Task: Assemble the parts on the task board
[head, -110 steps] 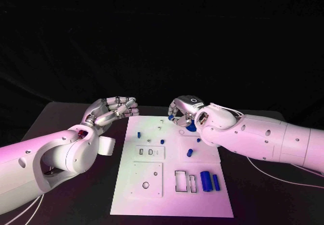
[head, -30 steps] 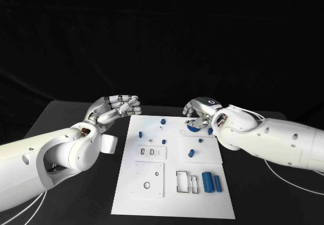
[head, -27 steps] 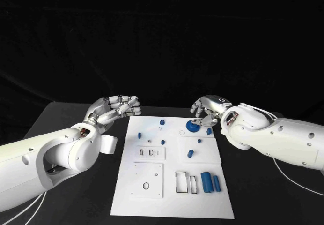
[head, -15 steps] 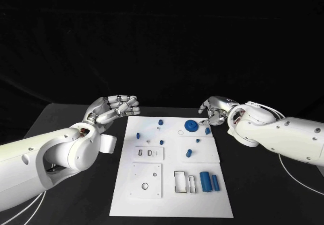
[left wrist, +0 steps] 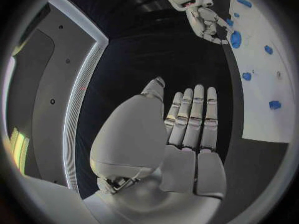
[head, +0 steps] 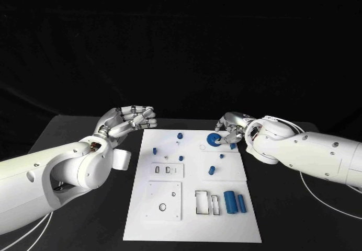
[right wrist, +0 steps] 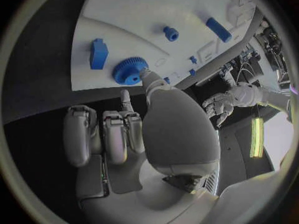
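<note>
The white task board (head: 192, 219) lies in the middle of the black table. A blue gear (head: 215, 139) sits flat at its far right end. My right hand (head: 230, 128) hovers just right of the gear with its fingers curled in, and the thumb tip touches the gear (right wrist: 131, 70). Nothing is in its grip. A small blue block (head: 232, 146) lies close beside that hand. My left hand (head: 128, 119) is raised off the board's far left corner, fingers curled together and holding nothing. Two blue cylinders (head: 234, 202) lie at the near right beside a rectangular slot (head: 205, 203).
Several small blue pegs (head: 179, 136) stand or lie across the board's far half, among them one at the middle (head: 212, 169). Round holes mark the near left plate (head: 162, 207). Bare black table (head: 68, 130) runs along both sides of the board.
The right hand left a small blue peg on the board and drew off to the right; it has now come back, and its thumb touches the gear. The left hand has stayed still.
</note>
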### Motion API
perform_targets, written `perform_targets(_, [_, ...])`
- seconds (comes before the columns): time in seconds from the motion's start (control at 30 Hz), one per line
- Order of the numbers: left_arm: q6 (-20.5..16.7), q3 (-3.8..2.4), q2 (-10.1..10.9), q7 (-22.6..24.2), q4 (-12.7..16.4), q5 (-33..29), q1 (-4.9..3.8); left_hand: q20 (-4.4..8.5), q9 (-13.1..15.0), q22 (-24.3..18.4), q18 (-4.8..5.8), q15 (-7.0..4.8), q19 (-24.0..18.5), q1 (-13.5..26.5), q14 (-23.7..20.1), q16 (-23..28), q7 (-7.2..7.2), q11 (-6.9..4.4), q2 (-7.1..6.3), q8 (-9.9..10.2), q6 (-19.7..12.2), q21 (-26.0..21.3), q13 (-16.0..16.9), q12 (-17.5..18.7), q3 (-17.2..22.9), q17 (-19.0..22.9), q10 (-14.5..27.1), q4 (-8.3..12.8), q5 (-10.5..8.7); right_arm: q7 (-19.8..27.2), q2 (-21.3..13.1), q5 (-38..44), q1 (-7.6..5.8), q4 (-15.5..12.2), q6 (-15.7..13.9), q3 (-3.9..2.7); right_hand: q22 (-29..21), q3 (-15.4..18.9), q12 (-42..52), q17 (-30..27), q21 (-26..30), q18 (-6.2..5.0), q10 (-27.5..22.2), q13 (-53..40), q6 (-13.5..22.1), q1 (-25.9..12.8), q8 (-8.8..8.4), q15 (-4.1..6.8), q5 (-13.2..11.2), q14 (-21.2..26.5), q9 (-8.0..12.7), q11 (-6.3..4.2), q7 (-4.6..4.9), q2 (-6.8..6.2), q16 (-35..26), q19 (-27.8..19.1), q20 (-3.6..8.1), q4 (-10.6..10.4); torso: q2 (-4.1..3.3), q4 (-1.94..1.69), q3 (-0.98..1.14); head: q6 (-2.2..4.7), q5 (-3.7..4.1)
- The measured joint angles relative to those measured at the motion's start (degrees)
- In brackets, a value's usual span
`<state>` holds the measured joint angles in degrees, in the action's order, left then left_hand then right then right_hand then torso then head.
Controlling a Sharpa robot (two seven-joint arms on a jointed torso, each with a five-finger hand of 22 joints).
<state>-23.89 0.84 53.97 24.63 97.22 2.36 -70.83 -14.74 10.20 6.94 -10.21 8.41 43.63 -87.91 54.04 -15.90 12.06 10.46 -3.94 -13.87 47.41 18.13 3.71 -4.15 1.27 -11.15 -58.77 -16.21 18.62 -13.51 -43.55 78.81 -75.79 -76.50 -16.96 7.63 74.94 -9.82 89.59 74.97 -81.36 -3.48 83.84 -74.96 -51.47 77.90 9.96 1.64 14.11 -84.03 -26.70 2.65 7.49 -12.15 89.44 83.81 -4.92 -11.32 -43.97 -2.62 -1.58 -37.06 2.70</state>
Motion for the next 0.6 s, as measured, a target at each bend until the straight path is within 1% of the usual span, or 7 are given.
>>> perform_targets(0.07, [0.00, 0.00, -0.03, -0.01, -0.03, 0.00, 0.00, 0.00, 0.00, -0.05, -0.01, 0.21, 0.00, 0.00, -0.21, 0.00, 0.00, 0.21, 0.00, 0.00, 0.00, -0.21, 0.00, 0.21, 0.00, 0.00, 0.21, 0.00, 0.00, 0.00, 0.43, -0.02, 0.08, 0.42, 0.05, 0.00, 0.00, 0.00, 0.00, 0.00, 0.00, 0.00, 0.00, 0.00, 0.00, 0.01, 0.00, 0.00, 0.32, 0.00, -0.06, 0.00, 0.00, 0.01, 0.00, 0.00, 0.00, 0.00, 0.00, 0.00, -0.01, -0.08, -0.06])
perform_targets(0.27, [0.00, 0.00, -0.09, -0.07, -0.12, 0.00, 0.00, 0.00, 0.00, -0.05, 0.00, 0.21, 0.00, 0.00, -0.21, 0.00, 0.00, 0.21, 0.00, 0.00, 0.00, -0.21, 0.00, 0.21, 0.00, 0.01, 0.21, 0.00, 0.00, 0.02, 1.21, -0.25, 0.32, 1.30, 0.14, 0.02, -0.01, -0.16, 0.22, -0.01, -0.21, 0.00, 0.00, 0.00, 0.00, 0.01, 0.00, 0.00, 0.54, 0.00, -0.13, 0.00, 0.00, 0.01, 0.00, 0.00, 0.00, -0.16, 0.01, -0.02, -0.06, -0.25, -0.18])
perform_targets(0.4, [0.00, 0.00, -0.10, -0.11, -0.13, 0.00, 0.00, 0.00, 0.00, -0.05, -0.01, 0.20, 0.00, 0.00, -0.20, 0.00, 0.00, 0.21, 0.00, 0.00, 0.00, -0.21, 0.00, 0.21, 0.00, 0.01, 0.21, 0.00, 0.00, 0.05, 1.53, -0.38, 0.39, 1.71, 0.25, 0.03, -0.01, -0.43, 0.22, -0.01, -0.21, 0.00, 0.00, 0.01, -0.13, 0.42, 0.00, 0.00, 0.87, 0.00, -0.20, 0.00, -0.13, 0.42, 0.22, 0.00, 0.00, -0.43, 0.02, -0.02, -0.09, -0.30, -0.19])
perform_targets(0.5, [0.01, 0.00, -0.11, -0.15, -0.13, 0.00, 0.00, 0.00, 0.00, -0.05, 0.00, 0.20, 0.00, 0.00, -0.20, 0.00, 0.00, 0.21, 0.00, 0.00, 0.00, -0.21, 0.00, 0.21, 0.00, 0.01, 0.21, 0.00, 0.00, 0.07, 1.72, -0.46, 0.46, 1.99, 0.44, 0.03, -0.01, -0.56, 0.22, -0.01, -0.20, 0.00, 0.00, 0.01, -0.43, 0.45, 0.00, 0.00, 0.87, 0.00, -0.26, 0.00, -0.01, 0.45, 0.22, 0.00, 0.00, -0.56, 0.04, -0.02, -0.16, -0.35, -0.15])
perform_targets(0.6, [0.01, 0.00, -0.11, -0.19, -0.13, 0.00, 0.00, 0.00, 0.00, -0.05, 0.00, 0.20, 0.00, 0.00, -0.20, 0.24, 0.00, 0.21, 0.00, 0.00, 0.00, -0.21, 0.00, 0.21, 0.00, -0.04, 0.21, 0.00, 0.00, 0.09, 1.81, -0.53, 0.54, 2.23, 0.72, 0.03, -0.01, -0.56, 0.22, -0.01, -0.19, 0.00, 0.00, 0.01, -0.43, 0.45, 0.00, 0.00, 1.10, 0.00, -0.25, 0.00, -0.01, 0.45, 0.22, 0.00, 0.00, -0.56, 0.05, -0.01, -0.16, -0.41, -0.13])
